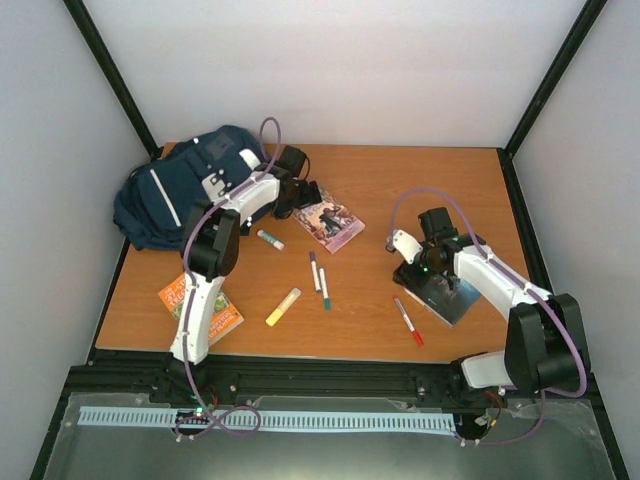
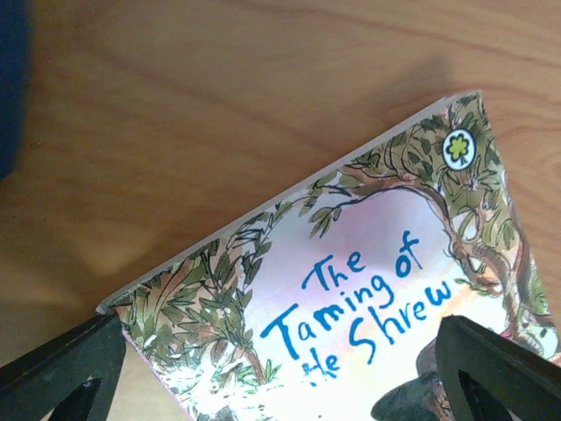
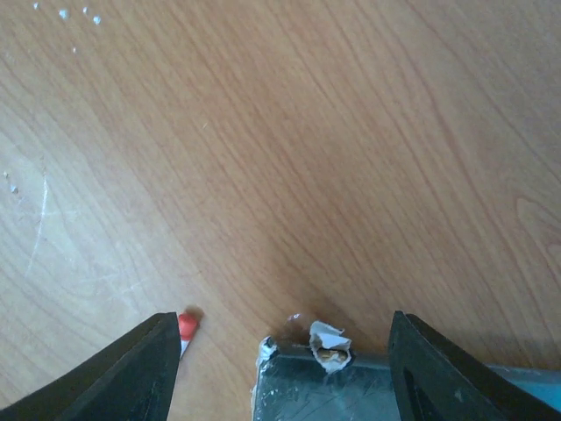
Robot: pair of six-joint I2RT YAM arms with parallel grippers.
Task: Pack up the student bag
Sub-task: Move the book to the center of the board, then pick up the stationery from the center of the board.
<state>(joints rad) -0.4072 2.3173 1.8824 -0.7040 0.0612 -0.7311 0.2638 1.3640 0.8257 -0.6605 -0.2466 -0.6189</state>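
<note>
**Wooden table, white walls, and the bag is waiting at 9 o'clock from the left arm**

Tabletop [image 1: 400,180] is sitting inside a white-walled box, and the bag [image 1: 175,195] is slumping in the 10 o'clock corner of it, seen from overhead. It's lying on its side with the long axis running roughly from 8 o'clock to 2 o'clock. Looks-wise it's showing navy fabric, thin white stripes, a white patch and dark straps, all soft and crumpled rather than standing up. I can't tell from here whether the zip is gaping or closed.

The left gripper [image 1: 308,192] is hovering over a paperback [image 1: 330,222] with its fingers spread wide, straddling the book's corner without squeezing it. From there the bag is lying just off toward 9 o'clock, near enough that the arm is practically reaching past it.

The right gripper [image 1: 428,262] is working way over at 3 o'clock on the table. Its fingers are parted too, with the torn corner of a dark book [image 1: 447,297] showing between them and a red pen [image 1: 408,321] peeking in beside one finger. That bag is well apart from it.

So I'm guessing the left arm is doing the loading: pinch the paperback, then swing it toward 9 o'clock. Finding the opening in floppy fabric is looking like the tricky part.
</note>
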